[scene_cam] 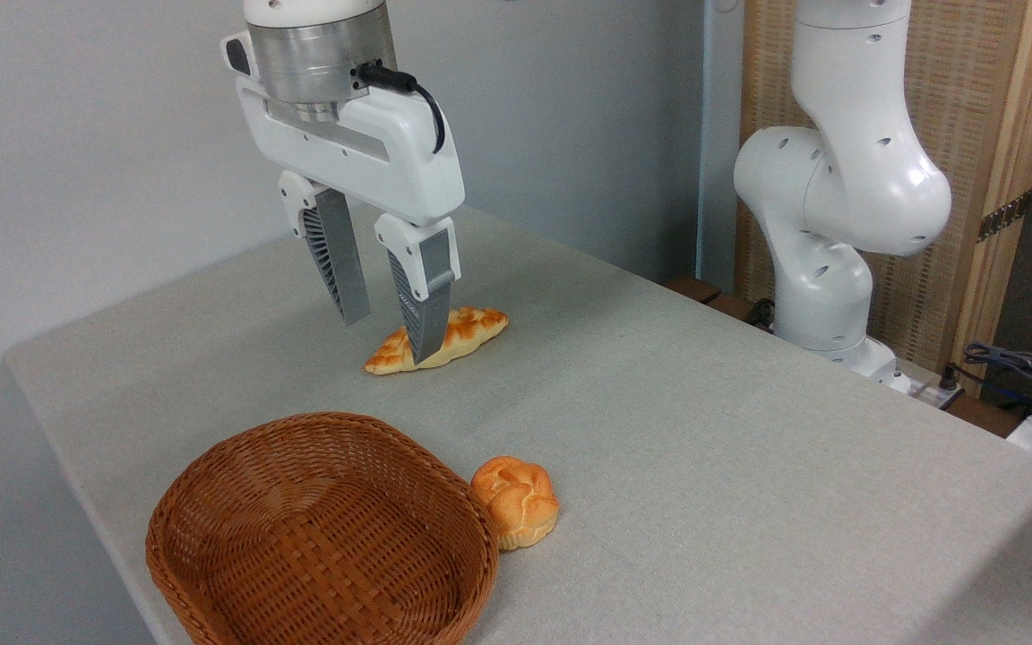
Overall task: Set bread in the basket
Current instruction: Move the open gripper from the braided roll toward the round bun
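The bread, a small round golden bun with a knotted top, rests on the grey table right beside the right rim of the basket. That basket is woven reddish-brown wicker, shallow, with nothing inside it. My gripper hangs open high above the back part of the basket, its fingers empty. One grey fingertip overlaps the long braided loaf in the picture.
The long flat braided loaf lies near the table's middle, behind the gripper. The arm's white base stands off the table's far right side. Cables and devices sit at the right edge. The table's near-left edge runs close to the basket.
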Action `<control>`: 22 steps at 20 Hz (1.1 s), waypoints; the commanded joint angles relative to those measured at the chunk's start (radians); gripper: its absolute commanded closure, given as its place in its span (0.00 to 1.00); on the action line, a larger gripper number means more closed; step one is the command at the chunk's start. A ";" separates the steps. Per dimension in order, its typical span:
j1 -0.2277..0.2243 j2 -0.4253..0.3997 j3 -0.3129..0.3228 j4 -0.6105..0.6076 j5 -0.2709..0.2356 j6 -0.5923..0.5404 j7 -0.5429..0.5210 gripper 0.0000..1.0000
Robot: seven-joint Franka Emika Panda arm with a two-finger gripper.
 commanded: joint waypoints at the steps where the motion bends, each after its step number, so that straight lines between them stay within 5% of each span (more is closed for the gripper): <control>1: -0.002 -0.011 0.026 -0.003 0.002 -0.016 0.050 0.00; 11: -0.002 -0.030 0.040 -0.022 0.002 -0.011 0.078 0.00; 17: -0.003 -0.254 0.057 -0.335 0.008 0.087 0.085 0.00; 22: -0.006 -0.329 0.090 -0.478 0.018 0.130 0.096 0.00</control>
